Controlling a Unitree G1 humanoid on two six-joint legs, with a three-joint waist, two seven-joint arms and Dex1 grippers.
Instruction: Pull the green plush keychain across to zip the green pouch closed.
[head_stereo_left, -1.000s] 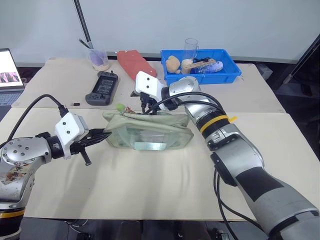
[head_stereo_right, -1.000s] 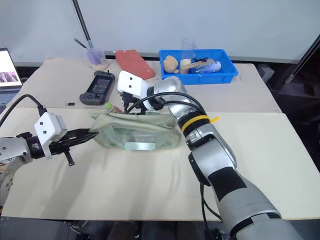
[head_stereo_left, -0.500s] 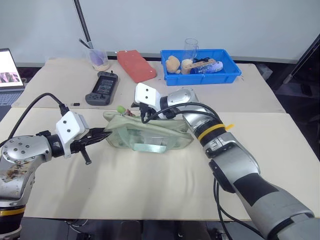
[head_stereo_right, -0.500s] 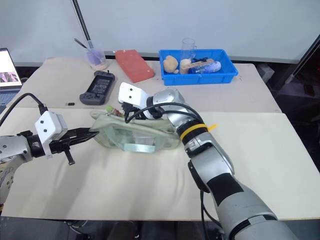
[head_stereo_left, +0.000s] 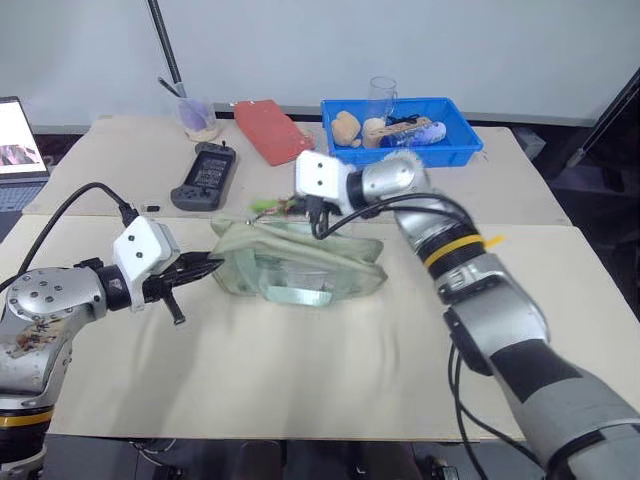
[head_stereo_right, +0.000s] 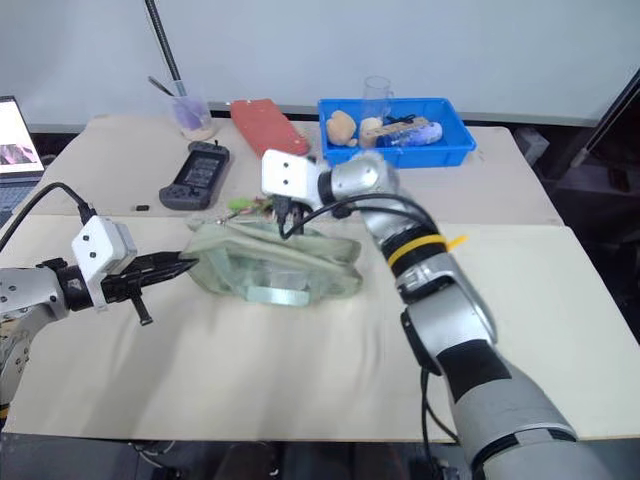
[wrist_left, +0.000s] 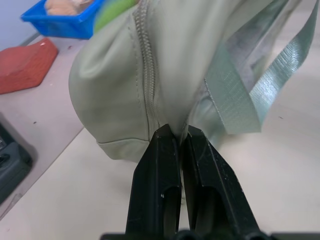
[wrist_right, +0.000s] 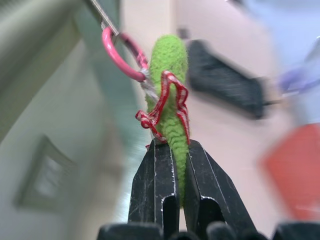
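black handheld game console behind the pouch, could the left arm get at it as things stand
Probably not right away. The left end effector is shut on the end of the pale sage-green fabric zip pouch, so it would have to let go first. The black handheld game console lies unobstructed on the beige table.

Beige table (head_stereo_left: 300, 370) under green pouch (head_stereo_left: 300, 262) (blue bin (head_stereo_left: 400, 145) behind)

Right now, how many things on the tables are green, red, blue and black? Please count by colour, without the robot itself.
Green: 2, the green pouch and the green plush keychain
Red: 1, the red flat case
Blue: 1, the blue bin
Black: 1, the handheld console
Total: 5
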